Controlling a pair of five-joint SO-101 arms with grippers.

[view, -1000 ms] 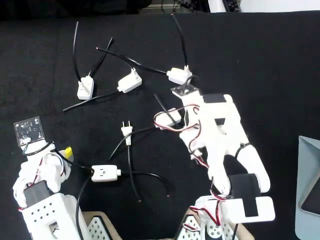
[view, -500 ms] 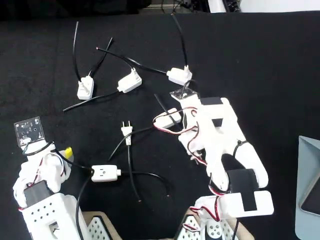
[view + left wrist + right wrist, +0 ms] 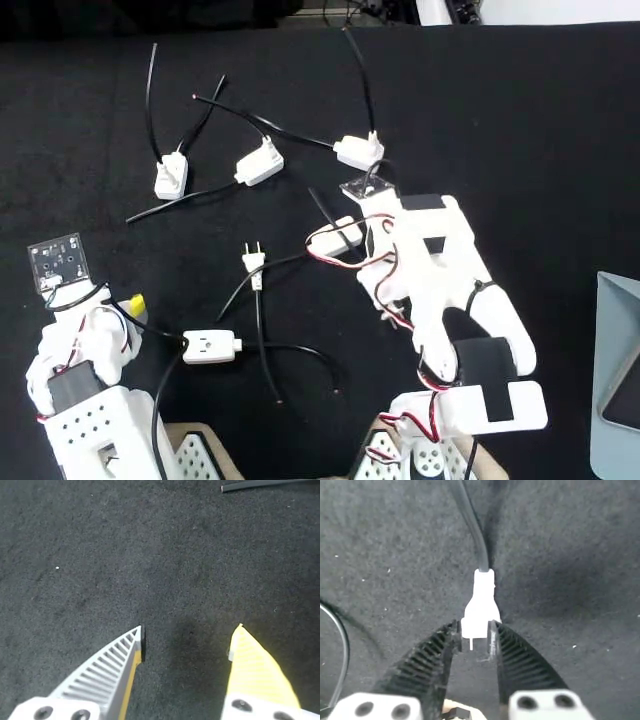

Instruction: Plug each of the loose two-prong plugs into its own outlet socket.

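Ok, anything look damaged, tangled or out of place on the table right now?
Nothing looks damaged or spilled. Only oddity: black cords cross one another beside the loose plug mid-table, so pulling one could drag others. The right pincer grips a white plug; the left pincer hangs open over bare mat.

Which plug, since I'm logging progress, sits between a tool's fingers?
The right plug, held in the right tool; the other plug lies alone mid-table, prongs bare.
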